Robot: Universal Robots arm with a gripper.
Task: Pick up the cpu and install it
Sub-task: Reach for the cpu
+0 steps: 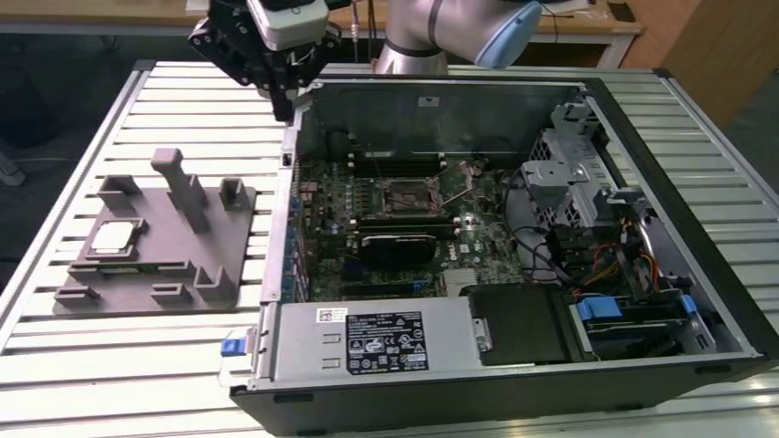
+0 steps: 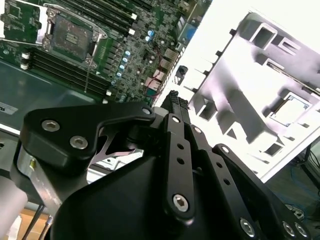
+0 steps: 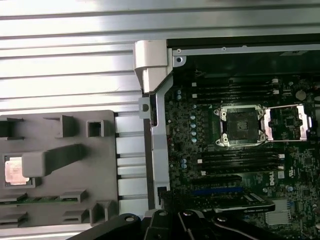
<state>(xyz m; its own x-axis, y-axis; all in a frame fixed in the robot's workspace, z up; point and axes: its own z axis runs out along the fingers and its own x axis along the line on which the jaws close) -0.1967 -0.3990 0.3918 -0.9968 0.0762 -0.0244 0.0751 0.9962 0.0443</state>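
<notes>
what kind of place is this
Probably a robotics lab bench: a robot arm above a slatted metal table, an open computer case, and a grey tray holding the cpu.

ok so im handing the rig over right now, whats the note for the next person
Gripper: looks shut with nothing in it, up in the air over the computer case's far corner, on the exterior view's left side.
The cpu: lying flat in its recess in the grey tray, on the table at the exterior view's left of the case. It is well clear of the gripper.
Socket: on the motherboard inside the case, retention frame flipped open, looks empty.
Done: nothing visible yet; the cpu has not been picked.
Left: the whole job, both the pick-up and seating the cpu in the socket.
</notes>
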